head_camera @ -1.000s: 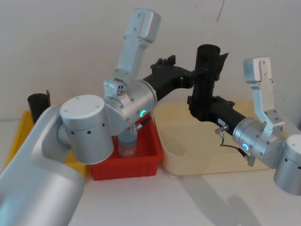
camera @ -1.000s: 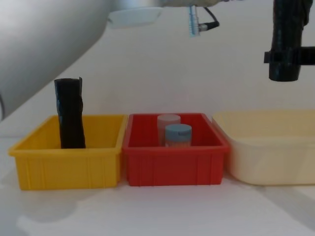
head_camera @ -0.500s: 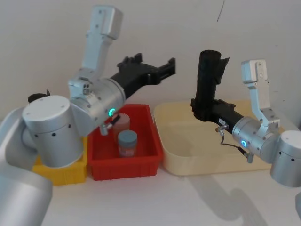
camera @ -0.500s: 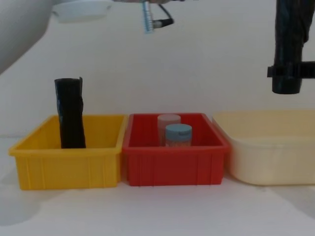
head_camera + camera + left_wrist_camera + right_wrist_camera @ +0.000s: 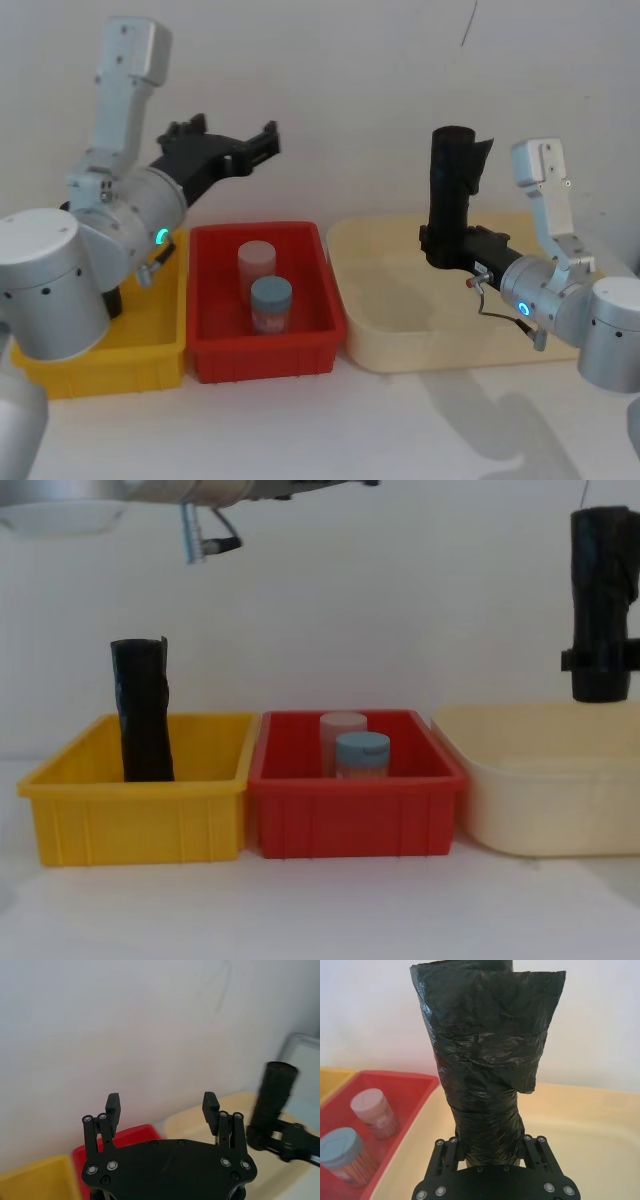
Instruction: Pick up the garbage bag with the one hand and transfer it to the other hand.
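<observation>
Garbage bag (image 5: 452, 190) upright in the air over the cream tub (image 5: 400, 352), toward the right edge of the surface (image 5: 350, 430). Right hand (image 5: 440, 245) pinches its lower end; the ragged flared end points up. Left hand (image 5: 262, 148) high over the yellow bin (image 5: 110, 365) and red bin (image 5: 260, 362), toward the left edge, fingers (image 5: 113, 1102) spread, nothing between them, well apart from the bag. Red bin holds a blue-capped jar (image 5: 271, 303) just beside a pink-capped jar (image 5: 256, 265). Second black roll (image 5: 142, 710) upright in the yellow bin.
</observation>
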